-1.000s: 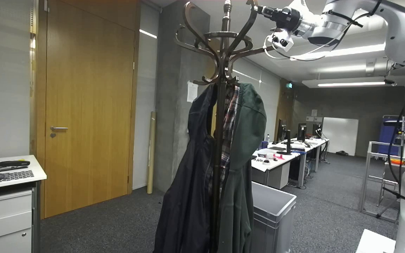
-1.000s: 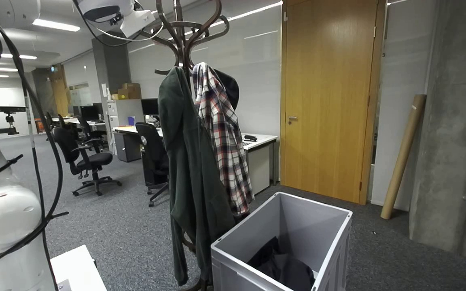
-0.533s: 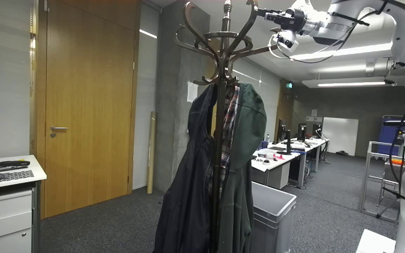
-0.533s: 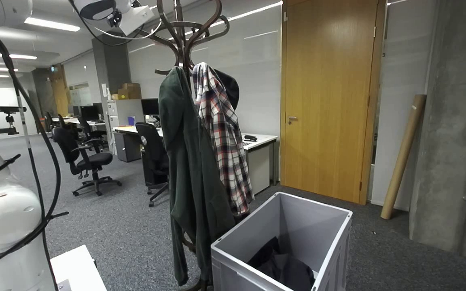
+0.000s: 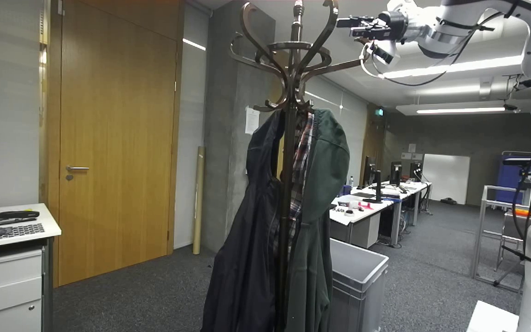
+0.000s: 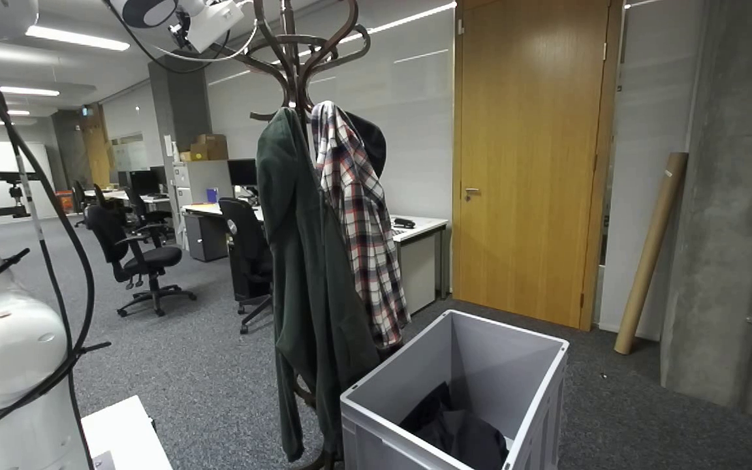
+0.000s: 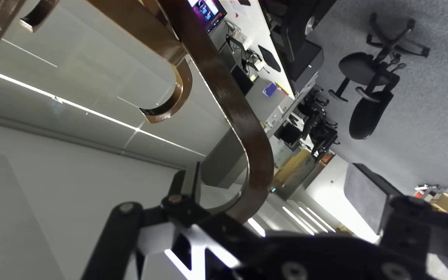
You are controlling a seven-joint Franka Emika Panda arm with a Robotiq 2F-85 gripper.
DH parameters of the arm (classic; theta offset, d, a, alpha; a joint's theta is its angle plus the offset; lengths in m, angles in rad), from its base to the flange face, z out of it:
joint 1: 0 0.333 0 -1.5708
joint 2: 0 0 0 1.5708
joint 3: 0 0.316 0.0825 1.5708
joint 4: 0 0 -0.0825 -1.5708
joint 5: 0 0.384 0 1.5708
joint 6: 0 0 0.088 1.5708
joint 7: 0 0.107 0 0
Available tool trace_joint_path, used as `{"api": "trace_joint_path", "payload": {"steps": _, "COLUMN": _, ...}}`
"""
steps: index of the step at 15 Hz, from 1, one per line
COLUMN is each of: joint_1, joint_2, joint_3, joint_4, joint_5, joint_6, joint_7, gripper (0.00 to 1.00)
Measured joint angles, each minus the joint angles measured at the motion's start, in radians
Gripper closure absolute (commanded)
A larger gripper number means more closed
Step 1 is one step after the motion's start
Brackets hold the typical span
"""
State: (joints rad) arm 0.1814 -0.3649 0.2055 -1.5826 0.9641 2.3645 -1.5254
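As I draw back and turn, my pincer (image 5: 345,26) comes to lie beside the top of the coat stand (image 5: 288,152) with its two fingers (image 5: 353,22) showing one above the other, where a second ago, in an exterior view, they bunch into a single dark shape at the curl of an upper branch (image 5: 332,16). They stand wide apart, and I carry nothing between them. In the wrist view a bent wooden hook (image 7: 261,155) of the stand looms close ahead, its curl falling between my finger pads (image 7: 364,196) and nearer to one than the other; whether it truly sits in the gap or only lines up with it, and whether I touch it, I cannot tell. The stand itself has not budged: it is upright in both exterior views, and the green garment (image 6: 311,261), the plaid shirt (image 6: 363,241) and the dark jacket (image 5: 247,258) hang from it below the large branches, just as they did. The grey crate (image 6: 513,362) near its foot, with dark cloth (image 6: 461,434) lying inside, is likewise unchanged. To my judgement, then, this small retreat gains me some room from the upper branch and sets my fingers plainly apart to view, but it alters nothing on the stand: no garment comes away with me, and none is disturbed.
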Motion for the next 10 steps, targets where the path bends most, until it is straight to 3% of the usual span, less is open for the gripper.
{"api": "trace_joint_path", "payload": {"steps": 10, "joint_1": 0.009, "joint_2": -0.068, "joint_3": -0.031, "joint_4": -0.016, "joint_5": -0.266, "joint_6": -0.058, "joint_7": 0.215, "gripper": 0.0}}
